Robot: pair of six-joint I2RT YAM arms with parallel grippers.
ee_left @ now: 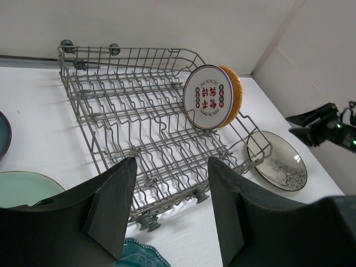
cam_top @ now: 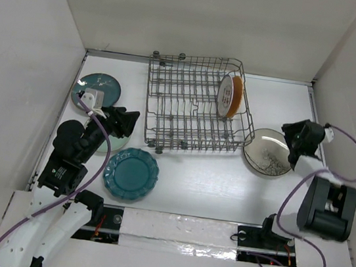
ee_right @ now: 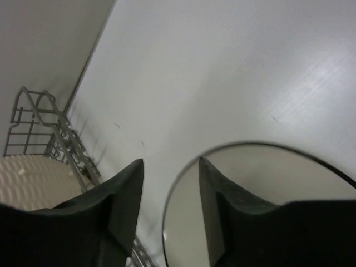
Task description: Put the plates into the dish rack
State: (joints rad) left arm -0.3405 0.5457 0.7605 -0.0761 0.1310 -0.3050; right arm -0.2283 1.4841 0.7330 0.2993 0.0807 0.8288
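Note:
The grey wire dish rack (cam_top: 188, 108) stands at the back middle and also shows in the left wrist view (ee_left: 139, 111). The white red-patterned plate (cam_top: 225, 95) (ee_left: 207, 97) and the orange-brown plate (cam_top: 236, 95) (ee_left: 236, 92) stand upright at its right end. The dark teal speckled plate (cam_top: 98, 86), the pale mint plate (ee_left: 22, 186) and the scalloped teal plate (cam_top: 131, 173) lie at the left. My left gripper (cam_top: 126, 121) (ee_left: 172, 164) is open and empty above the mint plate's edge. My right gripper (cam_top: 295, 138) (ee_right: 169, 161) is open, its jaws above the rim of the cream branch-pattern plate (cam_top: 267, 153) (ee_right: 267, 189).
White walls close in the table at left, back and right. The right arm's black body (cam_top: 328, 208) sits near the right wall. The rack's corner (ee_right: 33, 117) lies left of my right gripper.

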